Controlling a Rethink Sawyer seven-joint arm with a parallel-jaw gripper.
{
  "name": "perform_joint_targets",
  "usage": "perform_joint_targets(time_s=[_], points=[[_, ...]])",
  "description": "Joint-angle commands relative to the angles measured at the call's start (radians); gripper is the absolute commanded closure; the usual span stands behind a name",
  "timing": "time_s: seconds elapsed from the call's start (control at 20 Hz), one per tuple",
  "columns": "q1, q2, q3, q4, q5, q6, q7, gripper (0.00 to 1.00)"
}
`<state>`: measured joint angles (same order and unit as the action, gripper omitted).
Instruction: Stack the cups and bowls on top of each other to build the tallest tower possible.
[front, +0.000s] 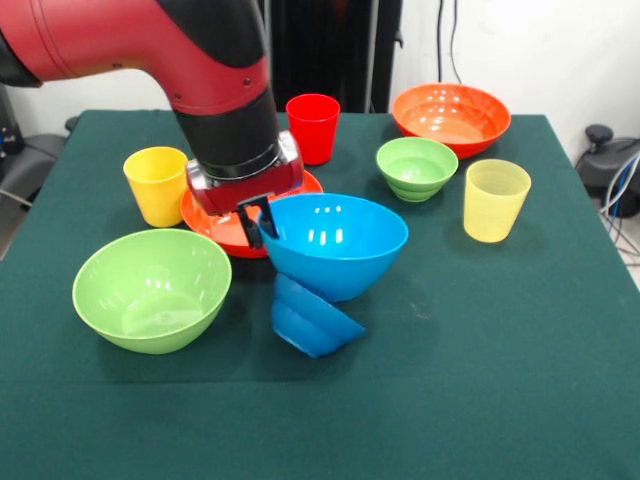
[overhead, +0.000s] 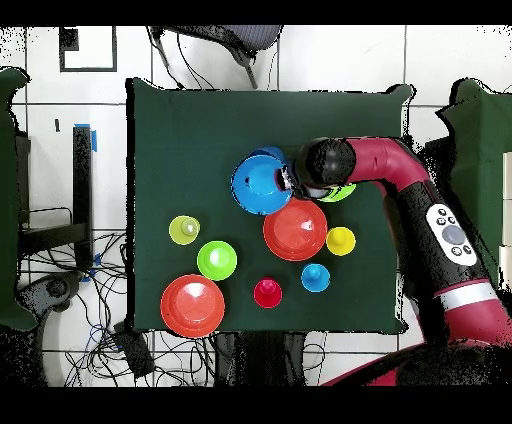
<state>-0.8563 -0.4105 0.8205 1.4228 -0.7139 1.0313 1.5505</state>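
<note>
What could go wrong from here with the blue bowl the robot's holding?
The tool pinches the big blue bowl only by its rim, and it hangs tilted, so it may slip. The small dark blue bowl under it lies tipped, so anything set there could roll off.

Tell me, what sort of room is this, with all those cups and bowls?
Probably a robotics lab or test room, not a kitchen. A red robot arm works over a table with a green cloth, plastic bowls serve as props, and loose cables lie on the tiled floor.
</note>
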Motion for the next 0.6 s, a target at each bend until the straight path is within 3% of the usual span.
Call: perform_joint_targets(time_s=[0.05, 0.6], points=[[-0.007, -0.017, 0.035, -0.005, -0.060, -0.129, -0.265, 1.00], [-0.005, -0.069, 0.014, 0.034, -0.074, -0.320, -0.148, 1.00]])
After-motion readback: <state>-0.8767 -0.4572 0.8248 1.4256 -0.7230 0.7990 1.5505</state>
